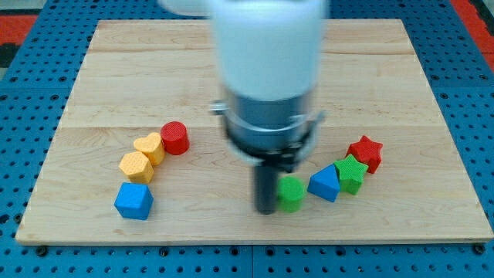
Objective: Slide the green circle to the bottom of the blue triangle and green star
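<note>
Pale wooden worktop (pixel 93 116) rests on a blue perforated base (pixel 23 93). Nearest the view's bottom, at left: blue cube-like block (pixel 133 201). At centre, my tip (pixel 267 208), the lower end of the dark rod, touches the worktop just left of the green circle block (pixel 291 193), apparently in contact with it. No claw is fitted to this arm, so no open or closed state applies. Blue triangle block (pixel 325 183) sits just right of the green circle, nearly touching. Green star block (pixel 351 173) touches the triangle's right side; red star block (pixel 365 153) sits just beyond it. Further up at left: two yellow blocks, lower (pixel 137 166) and upper (pixel 149 147), touching, then red cylinder block (pixel 175 137). The blurred white arm housing (pixel 266 54) fills the view's top centre.
</note>
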You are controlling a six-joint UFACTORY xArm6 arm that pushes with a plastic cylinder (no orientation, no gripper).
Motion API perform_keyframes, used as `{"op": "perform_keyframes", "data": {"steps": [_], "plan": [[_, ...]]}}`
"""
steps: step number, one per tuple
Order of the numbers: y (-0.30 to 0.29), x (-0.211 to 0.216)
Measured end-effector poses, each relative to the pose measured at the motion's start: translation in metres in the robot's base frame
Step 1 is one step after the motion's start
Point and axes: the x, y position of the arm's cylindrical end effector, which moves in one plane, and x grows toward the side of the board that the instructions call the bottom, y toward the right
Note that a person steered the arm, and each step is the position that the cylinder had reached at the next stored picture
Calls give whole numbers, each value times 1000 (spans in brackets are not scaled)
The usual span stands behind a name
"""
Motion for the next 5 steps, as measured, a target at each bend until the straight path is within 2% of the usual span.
{"op": "perform_keyframes", "data": {"steps": [1, 4, 5], "plan": [[26, -18], [41, -18], [19, 8]]}}
